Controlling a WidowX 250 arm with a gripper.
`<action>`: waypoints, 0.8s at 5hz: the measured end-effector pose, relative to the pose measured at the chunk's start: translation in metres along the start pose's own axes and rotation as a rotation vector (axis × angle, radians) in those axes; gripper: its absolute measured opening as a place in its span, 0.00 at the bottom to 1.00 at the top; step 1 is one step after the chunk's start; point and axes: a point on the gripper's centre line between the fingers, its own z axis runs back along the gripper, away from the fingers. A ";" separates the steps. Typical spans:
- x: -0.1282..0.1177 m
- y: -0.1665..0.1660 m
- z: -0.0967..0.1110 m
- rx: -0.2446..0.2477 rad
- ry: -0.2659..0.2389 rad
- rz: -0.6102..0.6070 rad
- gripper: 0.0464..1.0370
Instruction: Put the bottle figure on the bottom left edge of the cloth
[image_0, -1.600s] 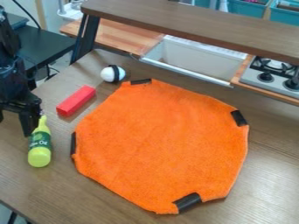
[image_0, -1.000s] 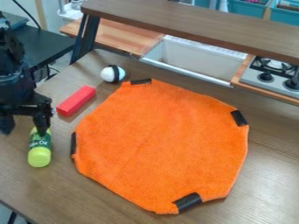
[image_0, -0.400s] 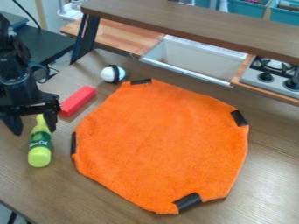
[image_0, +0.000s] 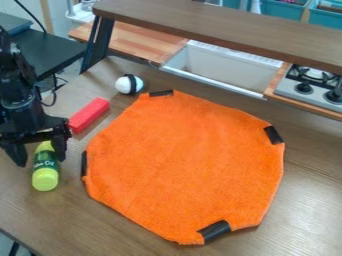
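I've got the gripper (image_0: 41, 158) at the left side of the camera view, over the neck end of the green bottle (image_0: 45, 175). Jaws are wide, one on each side of the bottle, with a gap between them; I can't tell if either one touches it. Bottle is on the counter (image_0: 100, 225), off the cloth (image_0: 184, 165), just left of its left edge. Neck end points to the top of my view, base end toward the bottom.

Cloth is orange, spread out, a few faint creases, with black strips (image_0: 215, 231) at four spots on its border; one of them is on the left edge, near the bottle.

Red block (image_0: 89, 115) sits on the counter up and right of the bottle, its lower end right by the right-hand jaw as I see it. White ball with a black band (image_0: 129, 84) is further up, near the cloth's top left. White sink (image_0: 224, 67) and stove (image_0: 294, 89) are behind, top right.
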 end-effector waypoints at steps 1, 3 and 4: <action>-0.003 0.000 -0.010 0.018 0.010 0.019 0.93; 0.000 0.000 -0.016 0.031 0.009 0.060 0.60; 0.001 -0.003 -0.009 0.020 0.022 0.041 0.60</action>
